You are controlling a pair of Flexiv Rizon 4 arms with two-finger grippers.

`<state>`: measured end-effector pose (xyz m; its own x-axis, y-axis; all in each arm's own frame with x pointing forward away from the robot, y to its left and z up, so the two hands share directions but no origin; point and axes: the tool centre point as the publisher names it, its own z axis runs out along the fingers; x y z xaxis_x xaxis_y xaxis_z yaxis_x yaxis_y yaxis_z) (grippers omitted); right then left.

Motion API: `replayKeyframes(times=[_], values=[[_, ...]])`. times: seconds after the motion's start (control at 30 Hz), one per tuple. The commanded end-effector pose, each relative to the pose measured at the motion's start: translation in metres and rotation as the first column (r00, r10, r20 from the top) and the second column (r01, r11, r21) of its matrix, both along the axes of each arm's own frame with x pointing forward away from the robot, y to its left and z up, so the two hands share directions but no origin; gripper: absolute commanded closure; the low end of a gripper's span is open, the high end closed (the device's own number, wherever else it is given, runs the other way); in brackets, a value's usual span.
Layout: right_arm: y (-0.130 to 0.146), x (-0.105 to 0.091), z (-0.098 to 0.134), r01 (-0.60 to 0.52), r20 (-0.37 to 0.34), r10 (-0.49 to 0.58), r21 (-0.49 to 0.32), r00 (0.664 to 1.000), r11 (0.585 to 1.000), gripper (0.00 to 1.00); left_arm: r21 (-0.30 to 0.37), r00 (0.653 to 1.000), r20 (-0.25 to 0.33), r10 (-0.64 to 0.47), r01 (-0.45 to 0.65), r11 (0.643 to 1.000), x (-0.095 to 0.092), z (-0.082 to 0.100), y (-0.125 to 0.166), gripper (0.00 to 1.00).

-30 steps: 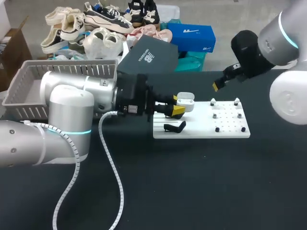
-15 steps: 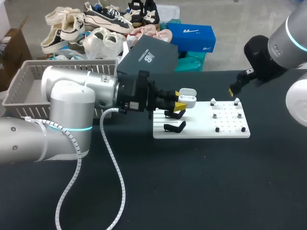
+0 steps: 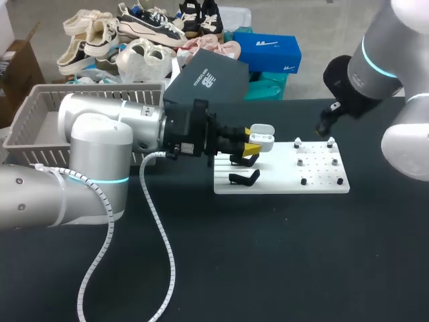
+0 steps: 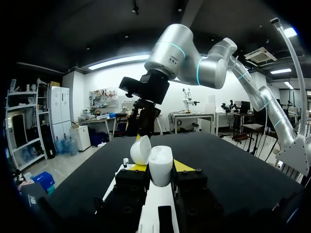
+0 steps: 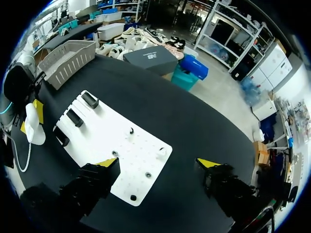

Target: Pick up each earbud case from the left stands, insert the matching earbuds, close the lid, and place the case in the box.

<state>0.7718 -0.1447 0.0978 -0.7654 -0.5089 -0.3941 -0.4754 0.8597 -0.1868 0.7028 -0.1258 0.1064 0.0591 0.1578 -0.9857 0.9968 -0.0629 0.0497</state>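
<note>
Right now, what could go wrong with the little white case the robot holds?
The left pincer pinches the smooth, rounded earbud case by its sides, lid open, so it might slip or tilt. The right pincer hangs wide open over a tiny earbud on the white board; it might miss or knock it away.

Overhead rear camera, two wrist fisheyes

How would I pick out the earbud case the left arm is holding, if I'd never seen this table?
Find the white board on the black table. At its left edge, the left gripper is shut on the earbud case, beside the black stands. It is the only rounded white thing at that edge, with its lid flipped open.
</note>
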Motion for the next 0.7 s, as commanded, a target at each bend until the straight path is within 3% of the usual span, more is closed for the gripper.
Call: replayKeyframes(times=[0.03,0.07,0.1,0.13,0.2,0.53,0.7], values=[[0.006,0.01,-0.013,0.022,0.008,-0.021,-0.053,1.0,0.998,0.52,-0.002,1.0,0.0,-0.004,0.004,1.0,0.002,-0.001,-0.001,1.0],[0.006,0.01,-0.016,0.025,-0.001,-0.025,-0.053,1.0,0.998,0.44,-0.002,1.0,0.0,-0.004,0.004,1.0,0.002,-0.001,-0.001,1.0],[0.006,0.011,-0.019,0.027,-0.006,-0.028,-0.056,1.0,0.998,0.29,-0.002,1.0,0.0,-0.004,0.004,1.0,0.002,-0.001,-0.001,1.0],[0.006,0.011,-0.021,0.028,-0.01,-0.028,-0.058,1.0,0.998,0.28,-0.002,1.0,0.0,-0.004,0.004,1.0,0.002,-0.001,-0.001,1.0],[0.006,0.012,-0.025,0.04,-0.026,-0.042,-0.063,0.999,0.997,0.32,-0.002,1.0,0.0,-0.004,0.004,1.0,0.002,-0.001,-0.001,1.0],[0.004,0.012,-0.04,0.086,-0.083,-0.093,-0.087,0.992,0.993,0.31,-0.002,1.0,0.0,-0.004,0.004,1.0,0.002,-0.001,-0.001,1.0],[0.001,0.015,-0.047,0.106,-0.097,-0.117,-0.109,0.988,0.988,0.38,-0.002,1.0,0.0,-0.004,0.004,1.0,0.002,-0.001,-0.001,1.0]])
